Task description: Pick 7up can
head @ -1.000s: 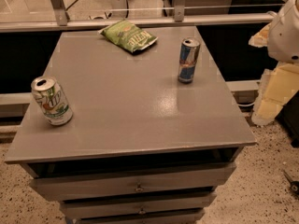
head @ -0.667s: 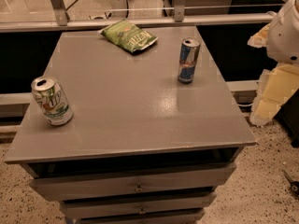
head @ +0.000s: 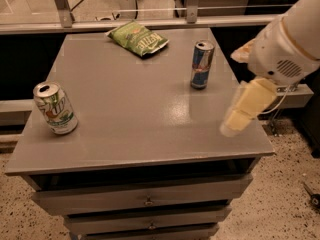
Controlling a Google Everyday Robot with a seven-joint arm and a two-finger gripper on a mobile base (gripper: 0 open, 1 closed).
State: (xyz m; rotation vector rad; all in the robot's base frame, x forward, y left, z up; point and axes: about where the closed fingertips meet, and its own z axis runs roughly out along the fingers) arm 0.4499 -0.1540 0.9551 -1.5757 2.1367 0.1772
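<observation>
The 7up can [head: 55, 108], short, white and green with a silver open top, stands upright near the left edge of the grey table [head: 135, 114]. My gripper [head: 236, 120], cream-coloured and hanging from the white arm [head: 285, 44], hovers over the table's right front edge. It is far to the right of the can and touches nothing.
A taller slim blue-and-silver can [head: 201, 64] stands at the back right, just left of my arm. A green chip bag [head: 138, 38] lies at the back middle. Drawers sit under the tabletop. A rail and glass run behind the table.
My arm and gripper have moved left, from beside the table to over its right front edge. The cans and the bag have not moved.
</observation>
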